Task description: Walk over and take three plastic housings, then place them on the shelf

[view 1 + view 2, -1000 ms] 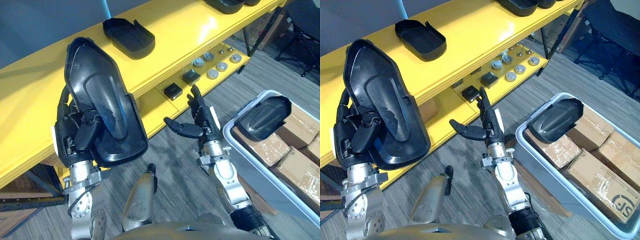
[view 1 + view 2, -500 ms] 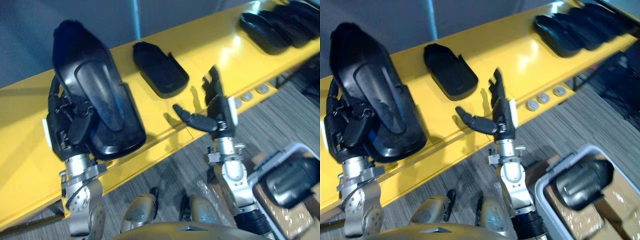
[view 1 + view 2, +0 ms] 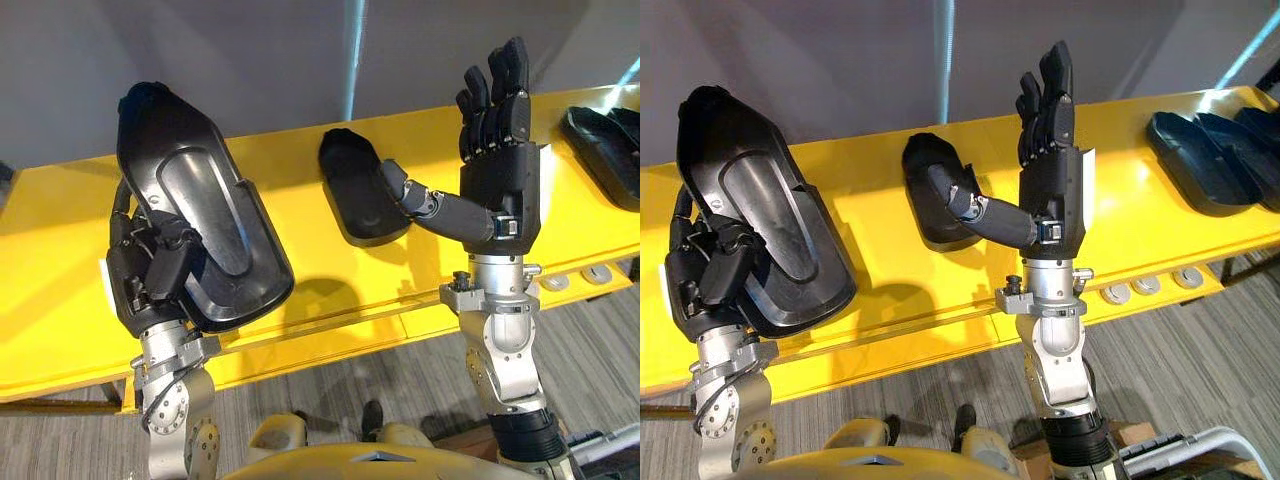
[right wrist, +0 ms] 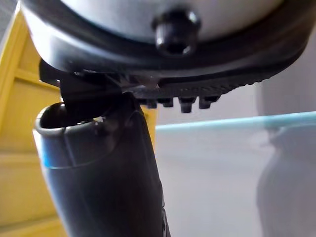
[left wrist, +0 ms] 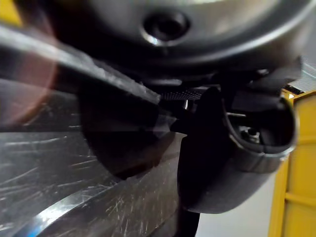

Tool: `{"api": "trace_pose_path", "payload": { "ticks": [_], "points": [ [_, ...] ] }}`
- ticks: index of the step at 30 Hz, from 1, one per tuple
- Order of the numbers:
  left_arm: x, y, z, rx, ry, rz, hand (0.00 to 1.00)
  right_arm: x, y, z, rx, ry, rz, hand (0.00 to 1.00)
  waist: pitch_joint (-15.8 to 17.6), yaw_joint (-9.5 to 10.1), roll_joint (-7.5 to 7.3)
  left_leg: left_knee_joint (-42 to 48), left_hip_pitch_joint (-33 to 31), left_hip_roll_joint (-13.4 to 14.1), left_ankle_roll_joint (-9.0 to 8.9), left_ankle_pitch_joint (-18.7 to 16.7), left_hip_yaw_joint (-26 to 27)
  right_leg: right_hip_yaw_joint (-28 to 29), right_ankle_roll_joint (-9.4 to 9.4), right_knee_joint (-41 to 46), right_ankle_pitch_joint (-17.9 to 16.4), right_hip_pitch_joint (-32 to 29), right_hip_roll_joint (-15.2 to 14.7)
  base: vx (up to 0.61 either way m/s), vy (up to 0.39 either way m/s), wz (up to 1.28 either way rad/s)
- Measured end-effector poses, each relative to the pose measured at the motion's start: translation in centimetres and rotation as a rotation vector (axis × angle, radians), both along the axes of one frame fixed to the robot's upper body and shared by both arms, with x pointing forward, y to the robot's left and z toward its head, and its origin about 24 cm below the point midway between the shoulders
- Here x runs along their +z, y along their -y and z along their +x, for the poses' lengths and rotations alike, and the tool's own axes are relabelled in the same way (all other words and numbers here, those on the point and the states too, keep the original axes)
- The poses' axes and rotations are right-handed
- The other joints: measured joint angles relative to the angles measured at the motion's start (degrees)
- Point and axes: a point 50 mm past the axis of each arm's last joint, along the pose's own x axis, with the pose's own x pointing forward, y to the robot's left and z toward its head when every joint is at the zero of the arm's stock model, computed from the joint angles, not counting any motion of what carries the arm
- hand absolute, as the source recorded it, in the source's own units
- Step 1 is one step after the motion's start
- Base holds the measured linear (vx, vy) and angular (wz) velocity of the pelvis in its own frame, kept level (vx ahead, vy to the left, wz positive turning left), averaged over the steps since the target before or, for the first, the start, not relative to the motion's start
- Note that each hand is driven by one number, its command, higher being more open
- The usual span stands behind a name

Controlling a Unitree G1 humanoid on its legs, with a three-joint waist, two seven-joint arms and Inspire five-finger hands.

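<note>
My left hand (image 3: 150,280) is shut on a large black plastic housing (image 3: 200,230), held upright in front of the yellow shelf (image 3: 60,250); its scratched inner face (image 5: 74,163) also shows close up in the left wrist view. My right hand (image 3: 500,170) is raised over the shelf with straight fingers pointing up and the thumb stretched sideways, holding nothing. A second black housing (image 3: 355,195) lies on the shelf top between the two hands. More black housings (image 3: 1200,160) lie further along the shelf to the right.
A grey wall (image 3: 300,60) rises just behind the shelf. Small round metal parts (image 3: 1145,285) sit on the lower shelf level at the right. Grey striped floor (image 3: 1160,370) lies below, and a grey bin's rim (image 3: 1200,445) shows at the lower right.
The camera has swung to face the shelf straight on. My right hand has risen, fingers now pointing up. The left hand still grips the housing, closer to the shelf.
</note>
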Motion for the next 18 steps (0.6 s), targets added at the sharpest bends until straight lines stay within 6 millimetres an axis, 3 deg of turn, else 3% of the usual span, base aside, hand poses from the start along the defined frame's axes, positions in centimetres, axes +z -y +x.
{"api": "trace_pose_path", "payload": {
  "ticks": [2,5,6,7,8,9,10,11,13,15,18],
  "points": [
    [0.1,0.5,0.3,-0.043,0.009,0.014,0.0,-1.2,1.6,-0.4,-0.094,-0.062,0.015,1.0,0.2,-1.21,-0.26,0.3,-1.7,6.0,0.64,0.0,13.2,-4.7,-0.23,1.3,-0.4,0.3,-3.6,-0.09,0.126,1.48],
    [-0.2,0.7,0.3,-0.049,-0.001,0.022,0.0,-1.9,3.1,0.0,-0.15,-0.106,0.011,1.0,0.4,-2.13,-0.21,4.1,-2.8,10.6,0.41,2.2,15.3,-6.2,1.67,4.4,-1.7,0.1,-8.3,-0.07,0.279,0.78],
    [-0.2,0.8,0.3,-0.044,-0.01,0.056,0.0,-2.1,3.8,0.0,-0.156,-0.119,0.04,1.0,0.4,-2.33,0.63,5.0,-2.3,12.9,1.71,6.1,15.1,-5.4,4.04,7.1,-3.4,-0.5,-10.7,-0.08,0.375,0.28],
    [-0.1,0.8,0.4,-0.047,-0.01,0.071,0.0,-2.0,4.2,0.0,-0.157,-0.117,0.053,1.0,0.5,-2.38,1.3,4.6,-1.4,13.1,-0.5,6.3,13.5,-4.9,5.45,8.4,-4.0,-0.7,-11.3,-0.1,0.423,0.12],
    [-0.1,0.7,0.3,-0.046,-0.017,0.102,0.0,-2.2,4.5,0.0,-0.151,-0.124,0.083,1.0,0.7,-2.44,1.61,4.0,-0.3,11.0,-1.74,3.3,13.8,-2.8,6.8,8.7,-4.0,-1.4,-12.9,-0.11,0.447,0.04],
    [0.0,0.4,0.4,-0.046,-0.015,0.127,0.0,-2.4,4.5,0.1,-0.135,-0.13,0.104,1.0,0.9,-2.83,1.41,3.6,-0.4,9.1,-3.04,1.0,14.4,-0.4,7.65,7.7,-3.4,-1.5,-14.0,-0.1,0.445,0.05],
    [0.1,0.3,0.4,-0.051,-0.011,0.14,0.0,-2.5,4.4,0.1,-0.124,-0.133,0.126,1.0,1.2,-3.03,0.91,4.0,-0.7,7.9,-3.68,0.8,14.7,0.9,8.23,7.2,-3.0,-1.4,-14.9,-0.1,0.423,0.12],
    [0.2,0.1,0.5,-0.064,-0.009,0.162,0.0,-2.9,4.1,0.2,-0.113,-0.144,0.151,1.0,1.7,-3.18,0.07,5.2,-0.8,5.9,-3.94,0.1,15.3,3.0,8.55,6.4,-2.4,-0.8,-16.1,-0.07,0.31,0.05],
    [0.3,-0.2,0.5,-0.081,-0.01,0.194,0.0,-3.7,3.7,0.0,-0.109,-0.173,0.183,1.0,1.9,-3.41,-0.24,8.2,-1.2,4.5,-3.21,-1.9,15.8,5.0,7.43,4.0,-1.7,0.8,-16.7,-0.08,0.322,-0.02],
    [0.6,-0.5,0.4,-0.115,0.002,0.236,0.0,-4.4,3.1,-0.3,-0.105,-0.202,0.206,1.0,1.8,-3.19,-0.51,10.9,-2.0,4.3,-2.87,-3.9,16.7,6.4,6.68,3.1,-0.3,1.0,-16.7,-0.04,0.245,-0.19],
    [0.7,-0.6,0.9,-0.181,-0.017,0.292,0.0,-5.0,2.4,-0.6,-0.115,-0.232,0.177,1.0,1.9,-3.52,-0.4,10.0,-1.7,5.7,-2.8,-4.0,18.5,6.1,5.76,3.0,1.6,0.2,-14.6,0.01,0.074,-0.34]
  ]
}}
